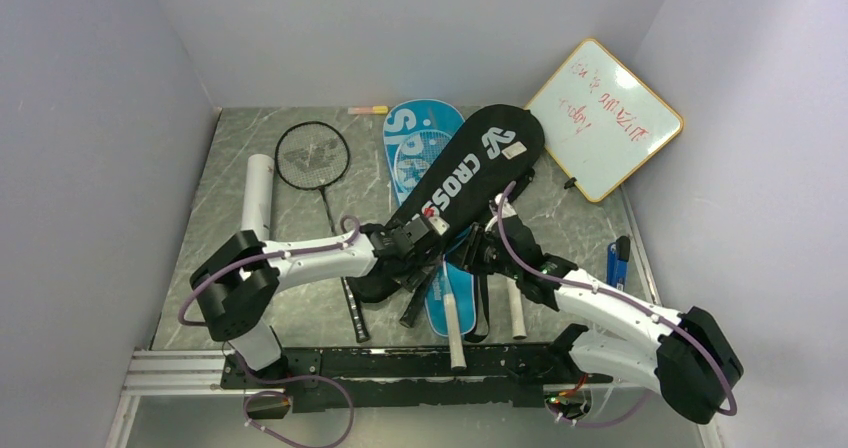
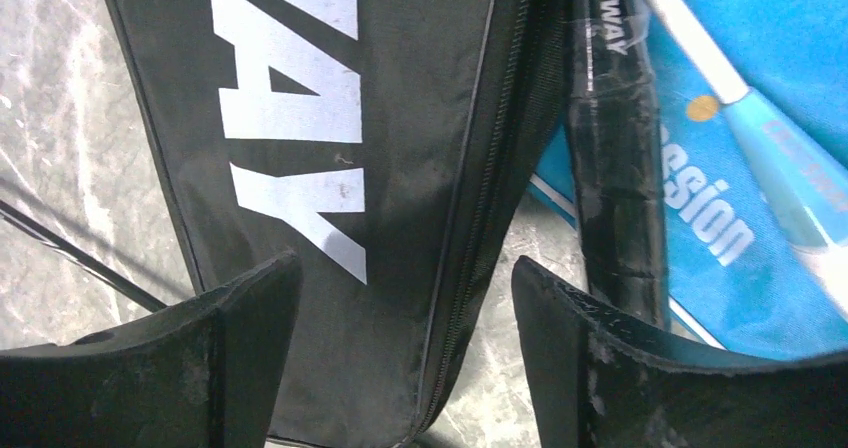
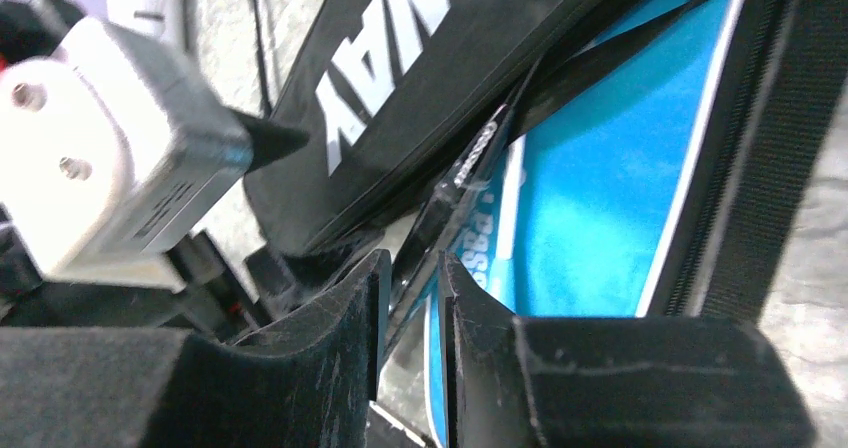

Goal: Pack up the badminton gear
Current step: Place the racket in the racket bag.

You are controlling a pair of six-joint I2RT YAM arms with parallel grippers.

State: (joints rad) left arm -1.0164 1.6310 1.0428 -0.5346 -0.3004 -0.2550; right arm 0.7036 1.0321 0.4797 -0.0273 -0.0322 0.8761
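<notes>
Tabletop (image 1: 225,148); black cover (image 2: 400,168) below left end effector (image 2: 405,268)

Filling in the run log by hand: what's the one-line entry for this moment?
left gripper: open above narrow end of black CROSSWAY cover | right gripper: part open at black racket handle | blue cover: beneath both

Racket covers, two: black "CROSSWAY" cover (image 1: 470,173), blue "SPORT" cover (image 1: 420,138). Rackets in full view, one: black racket (image 1: 312,155). Further handles by the covers, three: black handle (image 1: 412,308), white-gripped handle (image 1: 455,333), second white-gripped handle (image 1: 516,313). White cardboard tube (image 1: 258,193), one. Whiteboard (image 1: 603,118), one. Pink-yellow marker (image 1: 367,110), one. Small blue object (image 1: 619,260), one.
</notes>
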